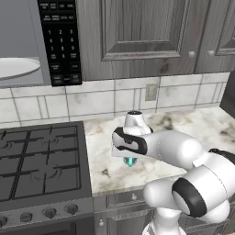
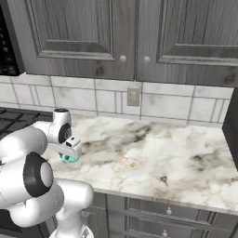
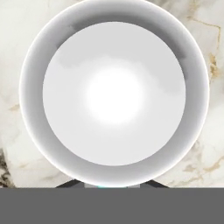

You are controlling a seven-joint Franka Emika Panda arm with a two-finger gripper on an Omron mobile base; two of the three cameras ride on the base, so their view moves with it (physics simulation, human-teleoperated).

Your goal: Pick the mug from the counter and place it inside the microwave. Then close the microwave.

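Now, gripper (image 1: 131,159): closing on the mug's handle.
Mug (image 3: 113,94): sitting upright on the counter (image 2: 153,153), beside the stove (image 1: 41,160).
Microwave (image 1: 59,41) keypad: white markings showing, too small to read.

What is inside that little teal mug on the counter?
Nothing: the mug shows a bare white bottom from above. From the sides, the arm covers most of it, so its handle stays hidden.

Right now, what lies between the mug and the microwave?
In the left base view, bare counter, then the white tiled backsplash, lie between the mug and the microwave above.
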